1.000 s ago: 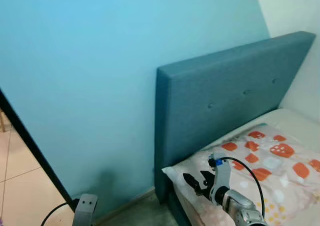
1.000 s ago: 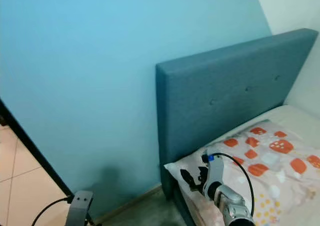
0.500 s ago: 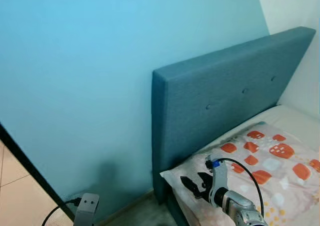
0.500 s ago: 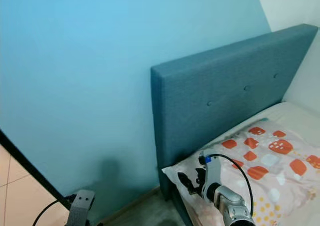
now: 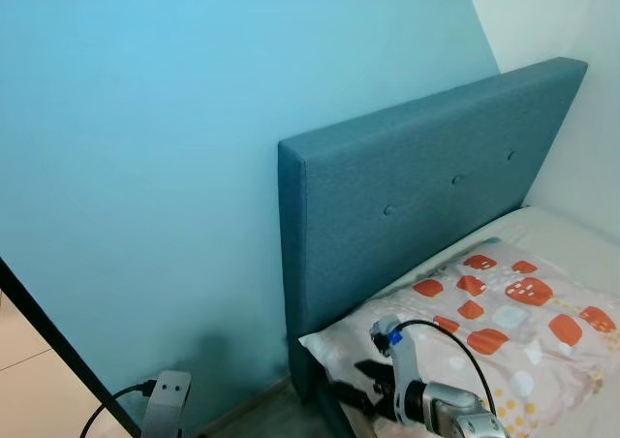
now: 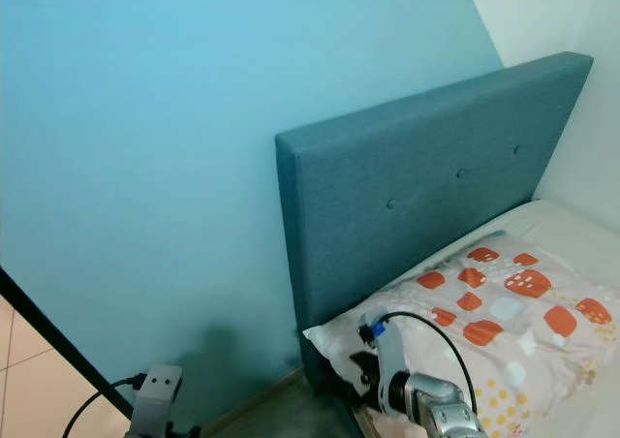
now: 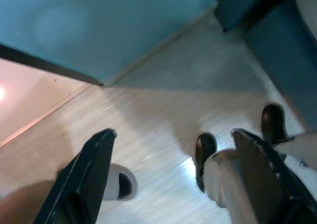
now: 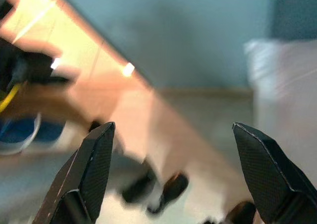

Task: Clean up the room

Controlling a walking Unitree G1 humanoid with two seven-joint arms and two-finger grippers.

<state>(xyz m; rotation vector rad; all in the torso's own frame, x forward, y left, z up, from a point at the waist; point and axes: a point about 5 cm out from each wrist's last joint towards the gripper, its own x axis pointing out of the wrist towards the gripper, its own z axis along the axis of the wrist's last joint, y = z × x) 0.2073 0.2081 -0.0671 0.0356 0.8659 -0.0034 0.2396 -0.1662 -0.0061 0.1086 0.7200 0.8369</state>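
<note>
Pincers, the right pincer (image 5: 360, 391) beside the pillow (image 5: 504, 322) and the left pincer (image 7: 173, 179) over the floor (image 7: 163, 90), both hang released, carrying nothing while the robot walks.

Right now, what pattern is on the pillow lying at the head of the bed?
The pillow is pale with orange-red patches and small yellow dots, clearest in the left eye view.

One blue upholstered headboard (image 5: 417, 186) stands against the blue wall, and three tufting buttons (image 5: 388, 209) show on its face. One pillow (image 5: 494, 312) with orange and pale blue patches lies on one bed (image 5: 572, 249). Two robot arms rise into the head views, one to each side. In the left wrist view, one light slipper (image 7: 120, 183) lies on the wooden floor (image 7: 163, 115), and two dark robot feet (image 7: 204, 149) stand on it.
</note>
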